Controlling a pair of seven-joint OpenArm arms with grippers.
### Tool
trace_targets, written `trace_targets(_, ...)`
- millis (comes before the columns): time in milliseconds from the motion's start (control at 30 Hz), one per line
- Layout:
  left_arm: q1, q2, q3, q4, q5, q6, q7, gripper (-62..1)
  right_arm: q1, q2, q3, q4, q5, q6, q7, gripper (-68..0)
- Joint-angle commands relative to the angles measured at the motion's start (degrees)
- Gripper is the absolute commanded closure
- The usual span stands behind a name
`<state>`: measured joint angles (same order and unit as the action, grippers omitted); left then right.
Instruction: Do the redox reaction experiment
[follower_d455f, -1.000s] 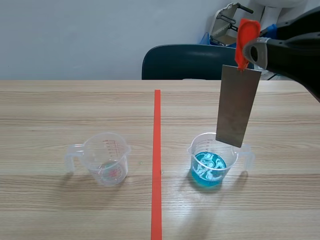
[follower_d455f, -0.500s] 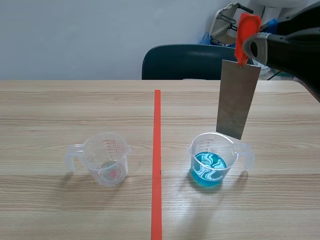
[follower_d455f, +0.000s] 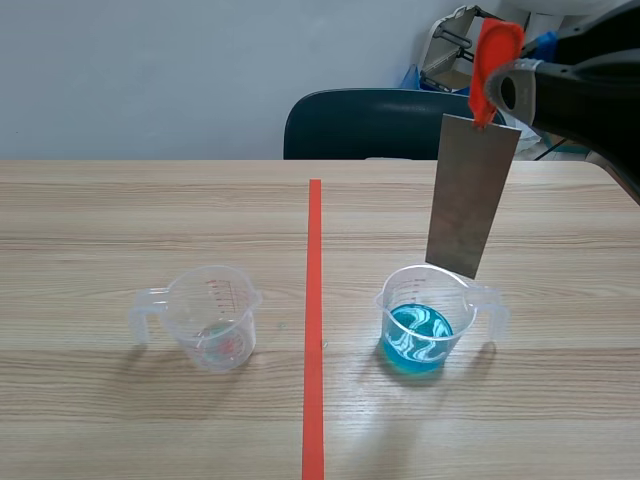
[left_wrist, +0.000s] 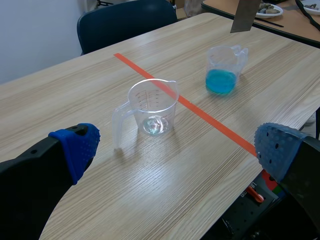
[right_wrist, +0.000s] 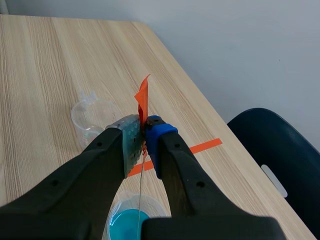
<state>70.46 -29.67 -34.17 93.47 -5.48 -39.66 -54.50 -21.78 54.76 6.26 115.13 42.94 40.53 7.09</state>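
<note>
A grey metal strip with an orange-red tab at its top hangs from my right gripper, which is shut on the tab. The strip's lower end hangs just above the rim of a clear cup of blue liquid, right of the tape line. In the right wrist view the strip shows edge-on below the gripper, over the blue cup. A second clear cup stands left of the line, nearly empty. My left gripper is open, with that clear cup ahead of it.
An orange-red tape line runs down the middle of the wooden table. A dark blue chair stands behind the far edge. Another table with a dish lies beyond the blue cup in the left wrist view.
The right gripper has lifted the metal strip a little and shifted it slightly left, so its lower end has risen clear of the blue cup's rim. The left arm is unchanged.
</note>
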Motion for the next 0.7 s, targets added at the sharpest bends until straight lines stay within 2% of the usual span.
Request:
trace_targets(0,-0.15,0.44,-0.31,0.22,-0.72,-0.22,-0.87,-62.3,0.96,0.28,-0.26,0.79,0.79,-0.15,1.27,-0.6)
trace_targets(667,-0.15,0.44,-0.31,0.22,-0.72,-0.22,-0.37,-62.3,0.96,0.28,-0.26,0.79,0.79,0.28,2.34,-0.6)
